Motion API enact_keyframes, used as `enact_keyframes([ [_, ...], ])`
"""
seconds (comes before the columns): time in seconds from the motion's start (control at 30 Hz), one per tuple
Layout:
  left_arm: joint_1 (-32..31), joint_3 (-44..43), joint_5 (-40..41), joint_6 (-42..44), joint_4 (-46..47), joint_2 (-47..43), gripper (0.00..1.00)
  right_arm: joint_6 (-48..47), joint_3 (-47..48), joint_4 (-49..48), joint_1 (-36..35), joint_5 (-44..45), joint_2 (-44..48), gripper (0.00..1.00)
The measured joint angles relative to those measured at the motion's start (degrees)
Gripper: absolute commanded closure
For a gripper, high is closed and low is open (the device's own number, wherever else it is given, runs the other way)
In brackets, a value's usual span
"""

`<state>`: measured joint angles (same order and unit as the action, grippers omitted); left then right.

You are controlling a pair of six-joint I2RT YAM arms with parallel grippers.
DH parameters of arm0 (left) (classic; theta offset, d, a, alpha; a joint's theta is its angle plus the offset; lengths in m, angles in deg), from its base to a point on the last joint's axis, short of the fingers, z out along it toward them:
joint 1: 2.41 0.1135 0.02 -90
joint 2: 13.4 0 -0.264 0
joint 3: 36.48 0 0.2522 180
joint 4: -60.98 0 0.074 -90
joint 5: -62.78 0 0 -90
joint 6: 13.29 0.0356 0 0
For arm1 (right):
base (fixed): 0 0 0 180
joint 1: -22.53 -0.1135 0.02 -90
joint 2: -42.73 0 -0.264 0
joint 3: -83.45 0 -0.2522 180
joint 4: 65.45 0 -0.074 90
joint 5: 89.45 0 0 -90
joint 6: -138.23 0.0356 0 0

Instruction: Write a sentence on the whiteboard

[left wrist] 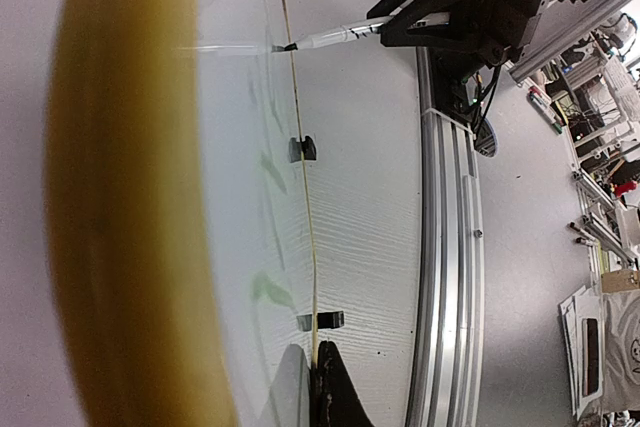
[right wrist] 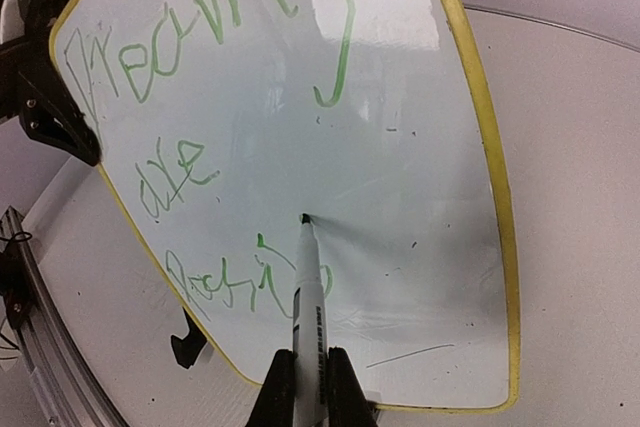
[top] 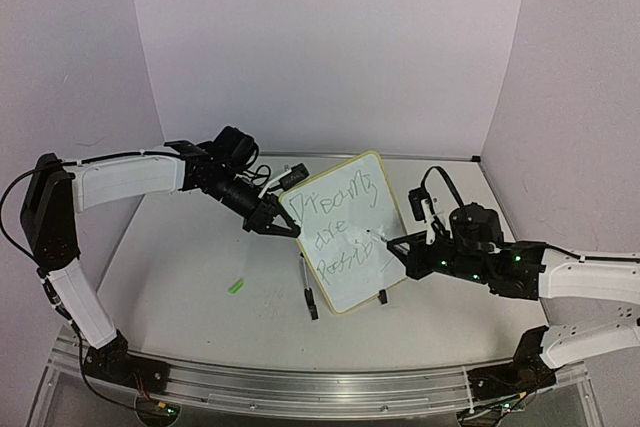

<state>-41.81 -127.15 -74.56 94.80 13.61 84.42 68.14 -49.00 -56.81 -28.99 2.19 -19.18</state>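
From above, the board [top: 365,277] stands tilted near the middle of the table [top: 200,277] on two black feet [top: 311,302]. The left gripper [top: 285,227] pinches the board's edge at 9 o'clock. The right gripper [top: 396,245] reaches in from 4 o'clock. It is closed on a pen [top: 376,235], and the pen's tip is at the board. The words [top: 335,209] are green and sit in three lines. A small green bit [top: 236,286] lies on the table, at 8 o'clock from the board.

The left wrist view looks along the board [left wrist: 240,247] from its side. The pen [left wrist: 330,37] meets the board at 12 o'clock. One dark finger [left wrist: 332,397] of the left gripper shows at 6 o'clock, right at the board's edge.

The right wrist view shows the words [right wrist: 190,17] best. They look like "Dreams", "are" and "Possib", so I think the last word is not done yet. The pen [right wrist: 308,297] sits tight in the right gripper [right wrist: 305,402] at 6 o'clock. Its tip touches bare board at about 1 o'clock from the last letter.

To do this step well, the pen should press softly and come down to the line. It should then make small letters toward 3 o'clock, where there is bare room. The left gripper should hold firm so the board does not tip back.
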Motion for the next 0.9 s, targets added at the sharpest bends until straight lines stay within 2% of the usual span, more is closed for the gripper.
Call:
enact_keyframes([
  [0.9,0.00,0.00,0.00,-0.02,0.00,0.02,1.00,5.35,-5.82,4.90,-0.04,2.11,4.36,1.00],
])
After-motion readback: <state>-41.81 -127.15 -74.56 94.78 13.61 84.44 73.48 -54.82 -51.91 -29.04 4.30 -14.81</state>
